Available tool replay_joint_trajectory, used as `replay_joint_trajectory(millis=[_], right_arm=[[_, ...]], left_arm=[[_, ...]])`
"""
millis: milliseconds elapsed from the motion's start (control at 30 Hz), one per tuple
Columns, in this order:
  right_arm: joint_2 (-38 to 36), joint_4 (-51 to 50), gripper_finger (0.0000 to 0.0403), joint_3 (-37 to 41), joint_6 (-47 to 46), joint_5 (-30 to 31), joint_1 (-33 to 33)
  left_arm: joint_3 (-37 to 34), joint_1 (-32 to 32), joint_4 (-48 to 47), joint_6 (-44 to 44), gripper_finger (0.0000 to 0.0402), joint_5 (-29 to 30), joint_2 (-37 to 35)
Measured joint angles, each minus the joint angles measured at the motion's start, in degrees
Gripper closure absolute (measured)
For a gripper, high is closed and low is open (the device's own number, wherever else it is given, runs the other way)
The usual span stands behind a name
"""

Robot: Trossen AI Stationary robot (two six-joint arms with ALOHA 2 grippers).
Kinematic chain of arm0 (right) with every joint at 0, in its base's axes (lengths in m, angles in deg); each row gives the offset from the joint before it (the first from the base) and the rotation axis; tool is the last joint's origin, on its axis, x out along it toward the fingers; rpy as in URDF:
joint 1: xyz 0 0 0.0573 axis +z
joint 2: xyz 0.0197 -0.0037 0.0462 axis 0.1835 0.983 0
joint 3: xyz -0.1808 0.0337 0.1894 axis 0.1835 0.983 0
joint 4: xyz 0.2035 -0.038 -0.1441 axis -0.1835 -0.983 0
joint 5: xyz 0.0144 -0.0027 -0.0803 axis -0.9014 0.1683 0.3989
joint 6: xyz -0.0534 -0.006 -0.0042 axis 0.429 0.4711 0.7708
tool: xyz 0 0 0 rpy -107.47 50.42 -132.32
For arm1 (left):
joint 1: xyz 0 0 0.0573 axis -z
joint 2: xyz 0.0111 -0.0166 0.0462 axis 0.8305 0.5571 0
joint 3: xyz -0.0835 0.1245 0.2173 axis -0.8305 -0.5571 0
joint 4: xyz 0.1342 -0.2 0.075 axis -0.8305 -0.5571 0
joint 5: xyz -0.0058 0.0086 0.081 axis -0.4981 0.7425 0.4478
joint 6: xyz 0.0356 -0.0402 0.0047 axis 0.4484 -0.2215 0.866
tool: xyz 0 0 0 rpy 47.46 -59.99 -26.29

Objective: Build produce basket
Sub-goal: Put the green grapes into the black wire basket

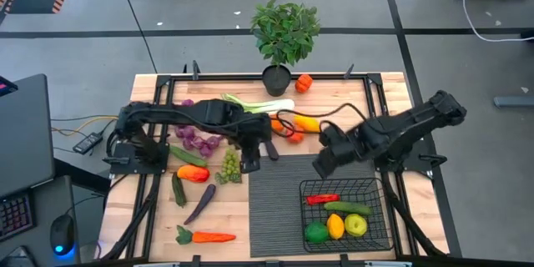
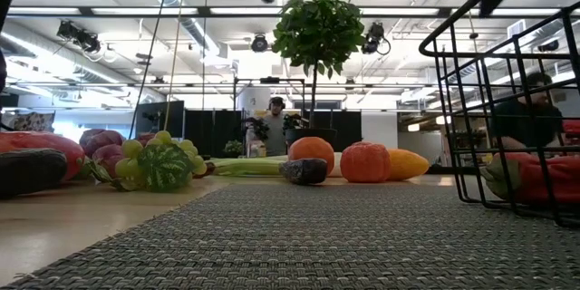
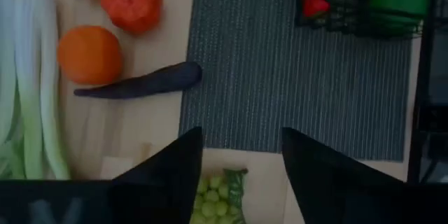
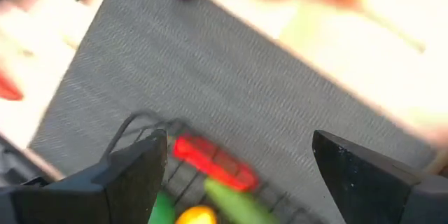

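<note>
The left gripper (image 3: 240, 155), jaws spread, hangs over the knobbly green grape bunch (image 1: 229, 167) left of the black wire-mesh basket (image 1: 377, 190); probably light and soft, best pinched across its middle.

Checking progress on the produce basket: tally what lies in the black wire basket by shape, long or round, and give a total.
Long: 2, red toy pepper, green toy cucumber
Round: 3, dark green fruit, yellow lemon, yellow-green fruit
Total: 5
</note>
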Motion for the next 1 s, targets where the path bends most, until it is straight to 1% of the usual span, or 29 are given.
replay_joint_trajectory(millis=[167,300,500,567,667,767,900,1000], right_arm=[[0.00,0.21,0.0044,0.00,15.94,-0.93,-9.60],[0.00,2.50,0.0044,0.00,28.26,-1.55,-18.34],[0.45,10.57,0.0044,0.00,44.42,-6.75,-31.38],[1.07,12.22,0.0044,0.03,49.45,-8.64,-35.40],[3.02,12.83,0.0044,-0.02,56.16,-11.40,-40.42],[5.59,11.15,0.0044,0.02,62.15,-12.57,-43.60],[8.78,8.89,0.0044,0.04,69.83,-13.52,-46.45],[10.82,8.32,0.0044,0.04,73.25,-14.85,-48.10]], left_arm=[[-8.72,-0.32,2.26,-6.30,0.0170,-0.10,-5.05],[-15.92,0.18,4.40,-12.98,0.0166,0.69,-10.24],[-26.22,1.29,9.17,-27.80,0.0166,5.07,-18.71],[-28.64,1.75,10.75,-33.99,0.0166,7.84,-20.86],[-30.85,2.69,10.52,-44.22,0.0166,12.10,-22.16],[-32.27,3.57,10.25,-50.84,0.0166,13.68,-22.26],[-34.59,5.11,10.21,-55.48,0.0168,13.92,-22.07],[-36.90,6.16,10.09,-58.92,0.0168,13.64,-22.05]])
